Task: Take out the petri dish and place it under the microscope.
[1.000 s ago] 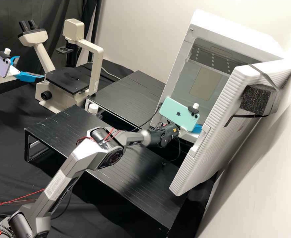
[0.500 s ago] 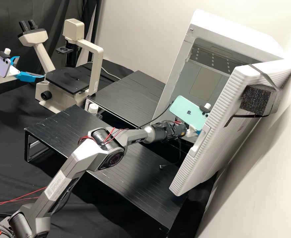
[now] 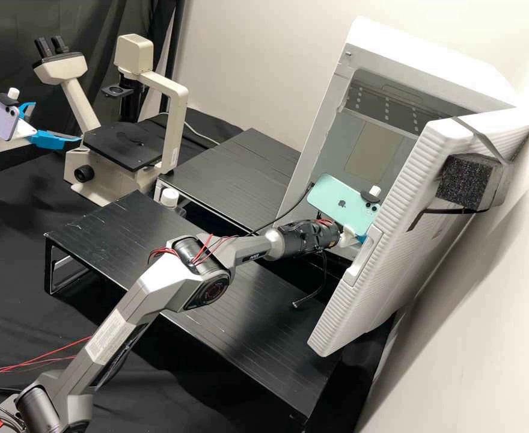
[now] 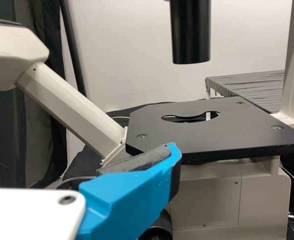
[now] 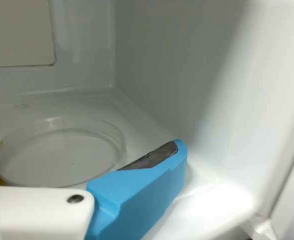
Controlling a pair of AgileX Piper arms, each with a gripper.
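Fingers of bright blue plastic stand spread, with nothing between them, on the white-bodied left gripper, beside the cream-coloured metal microscope with its flat black stage. Further right, we see a clear container with a round white cap by the ribbed black metal shelf, then the grey right arm, which reaches over that shelf and wears a pale printed label (we leave its print unread, like the marks on both phones). The white-and-blue right gripper is inside the open white box-like chamber, its jaws wide and holding nothing. The round, clear, shallow petri dish lies flat on the chamber floor, just beside one finger. We judge the step in hand to be the pick-up: next, we must straddle the rim, close gently and lift it level, minding the ribbed white door.
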